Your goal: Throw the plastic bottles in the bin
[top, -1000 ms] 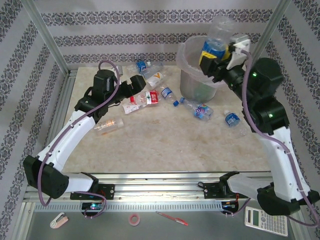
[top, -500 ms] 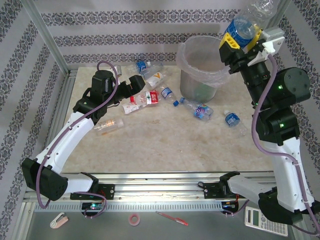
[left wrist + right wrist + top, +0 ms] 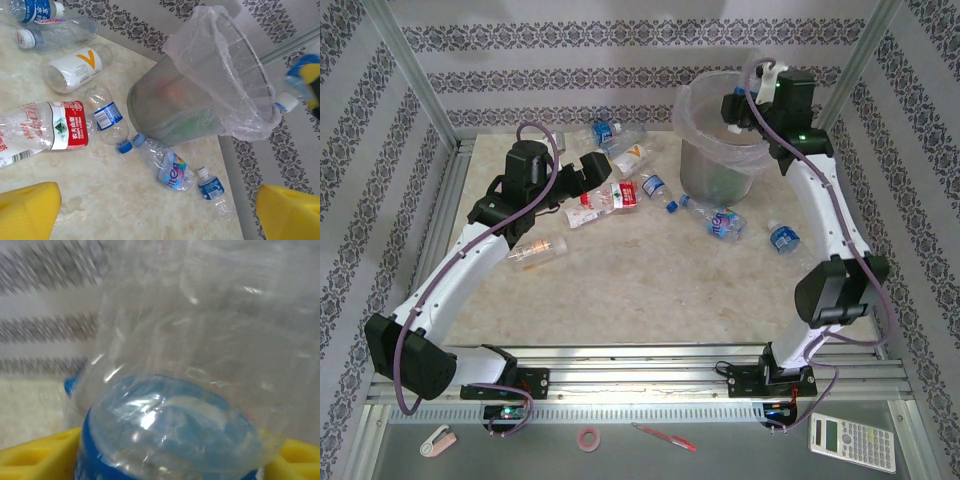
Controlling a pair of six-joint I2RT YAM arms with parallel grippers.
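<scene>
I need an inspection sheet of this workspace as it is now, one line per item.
Surface: marbled table, no spills seen.
Job's things: plastic bottles lie beside the bin; one bottle between the fingers of the right gripper, above the bin's rim.
Clutter: calculator, tape roll, red pen-like tool on front ledge.
Grippers: left gripper open, empty; right gripper grip unclear.
Cables: purple cable loops over left arm.
Surroundings: patterned walls, metal frame.

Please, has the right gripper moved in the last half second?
Yes. The right gripper came down and left, from above the right rim of the bin to over its opening.
</scene>
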